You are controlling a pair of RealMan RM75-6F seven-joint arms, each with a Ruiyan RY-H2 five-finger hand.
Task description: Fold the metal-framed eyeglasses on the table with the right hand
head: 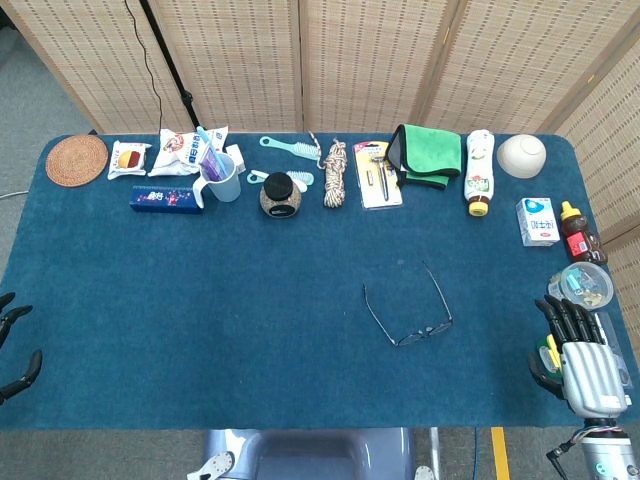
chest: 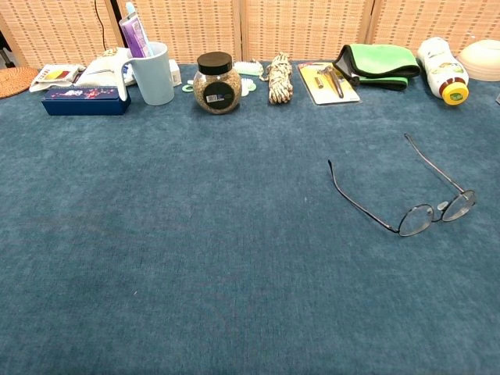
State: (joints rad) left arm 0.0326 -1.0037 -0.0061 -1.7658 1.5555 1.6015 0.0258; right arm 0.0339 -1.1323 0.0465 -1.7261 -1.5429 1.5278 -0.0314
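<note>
The metal-framed eyeglasses (head: 410, 310) (chest: 406, 191) are lying open on the blue surface (head: 200, 300), right of centre. Their thin dark temples are spreading apart toward the far side, while the two clear lenses are sitting at the near end.
</note>
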